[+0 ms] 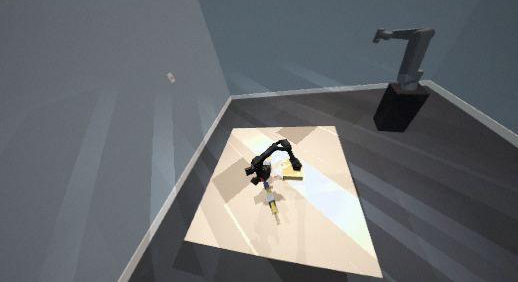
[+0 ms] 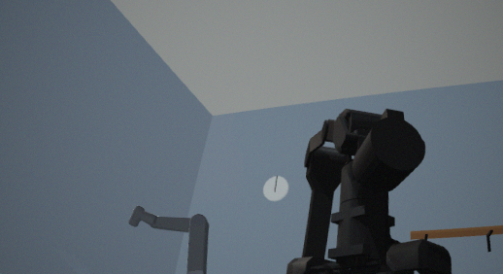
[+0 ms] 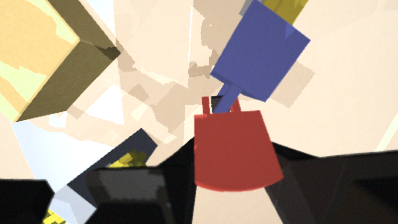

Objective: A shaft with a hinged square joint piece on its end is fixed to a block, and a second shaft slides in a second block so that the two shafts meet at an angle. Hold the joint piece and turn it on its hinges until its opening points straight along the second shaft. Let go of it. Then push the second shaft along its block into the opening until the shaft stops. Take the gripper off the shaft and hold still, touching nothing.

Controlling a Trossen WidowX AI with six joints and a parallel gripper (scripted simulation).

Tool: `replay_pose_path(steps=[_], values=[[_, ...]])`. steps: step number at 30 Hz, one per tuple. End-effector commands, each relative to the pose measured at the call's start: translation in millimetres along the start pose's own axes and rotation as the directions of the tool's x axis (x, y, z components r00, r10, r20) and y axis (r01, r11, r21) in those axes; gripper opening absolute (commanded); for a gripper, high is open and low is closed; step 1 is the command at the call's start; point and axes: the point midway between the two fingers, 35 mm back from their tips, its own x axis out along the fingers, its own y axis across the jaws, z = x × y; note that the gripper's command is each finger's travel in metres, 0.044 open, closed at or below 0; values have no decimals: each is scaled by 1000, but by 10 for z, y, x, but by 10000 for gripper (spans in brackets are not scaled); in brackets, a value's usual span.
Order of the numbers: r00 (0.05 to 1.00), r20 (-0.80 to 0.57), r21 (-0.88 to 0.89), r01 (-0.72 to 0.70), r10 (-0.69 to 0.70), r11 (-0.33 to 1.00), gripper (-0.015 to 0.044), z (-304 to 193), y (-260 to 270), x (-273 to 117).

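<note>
We see in the top view a pale table (image 1: pixel 325 230) whose straight edges stand well apart from the black arm (image 1: pixel 272 151) (image 2: pixel 369 185); a broad stretch of its surface lies between the yellow shaft (image 1: pixel 273 207) (image 3: pixel 285 10) and the near edge, and another between the arm and the right edge. The arm rises from a light yellow slab (image 1: pixel 300 178) (image 3: pixel 35 45) set inward from every edge. Beyond the table, we find a grey robot (image 1: pixel 412 55) (image 2: pixel 198 243) on a dark pedestal (image 1: pixel 400 110), the pedestal being visible from the top alone. The exterior view alone gives us an orange rail (image 2: pixel 452 232) and a round white clock (image 2: pixel 276 188) on the blue wall, and it leaves the joint out of frame. In the wrist view, which gives us the detail, the gripper (image 1: pixel 260 180) (image 3: pixel 220 137) has its jaws clamped on the red joint piece (image 1: pixel 263 180) (image 3: pixel 235 150), one dark finger at either side. Just beyond this piece we note the blue block (image 1: pixel 266 185) (image 3: pixel 260 52), whose narrow tongue reaches between two small red lugs; the yellow shaft shows at its far side. At lower left, a dark grey block (image 3: pixel 142 142) borders yellow parts partly hidden by a finger; we cannot tell how far the second shaft sits inside it, nor whether the red piece's opening lines up.
</note>
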Motion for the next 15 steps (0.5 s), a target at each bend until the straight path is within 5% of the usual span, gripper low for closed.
replay_pose_path(steps=[1, 4, 10, 15], values=[[1000, 0, 0, 0, 0, 1000, 147, 0, 0, 0], [1000, 0, 0, 0, 0, 1000, 147, 0, 0, 0], [1000, 0, 0, 0, 0, 1000, 0, 0, 0, 0], [1000, 3, 3, 0, 0, 1000, 0, -1, 1, 1]])
